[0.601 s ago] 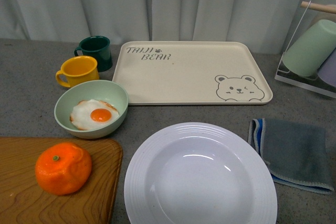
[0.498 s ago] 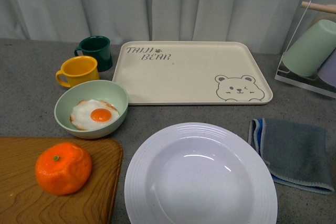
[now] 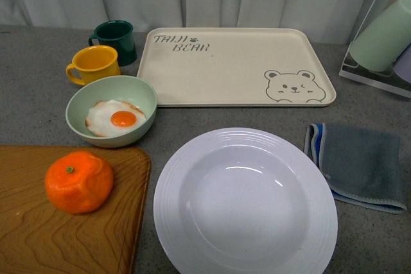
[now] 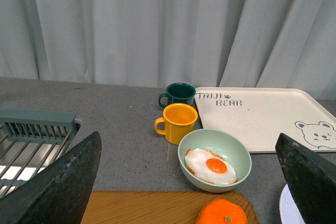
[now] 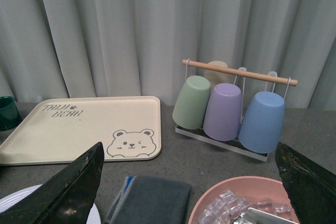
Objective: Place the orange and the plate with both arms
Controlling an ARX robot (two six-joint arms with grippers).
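Observation:
The orange (image 3: 78,181) lies on a wooden board (image 3: 38,235) at the near left, its stem dot facing up. To its right the white plate (image 3: 244,203) rests empty on the grey table. Neither arm shows in the front view. In the left wrist view my left gripper (image 4: 187,137) hangs open and empty above the board, with the orange (image 4: 221,213) low between its dark fingers (image 4: 63,182) and a sliver of the plate (image 4: 286,208) beside the other finger. My right gripper (image 5: 189,147) is open and empty, high over the table's right side.
A pale green bowl (image 3: 144,91) with a fried egg (image 3: 115,120), a yellow mug (image 3: 95,64) and a dark green mug (image 3: 117,40) stand behind the board. The cream bear tray (image 3: 237,62) lies at the back. A grey cloth (image 3: 359,165), a cup rack (image 5: 231,108) and a pink bowl of ice (image 5: 236,203) are on the right.
The front view has tipped downward slightly, so everything sits higher in the picture. Nothing on the table has moved.

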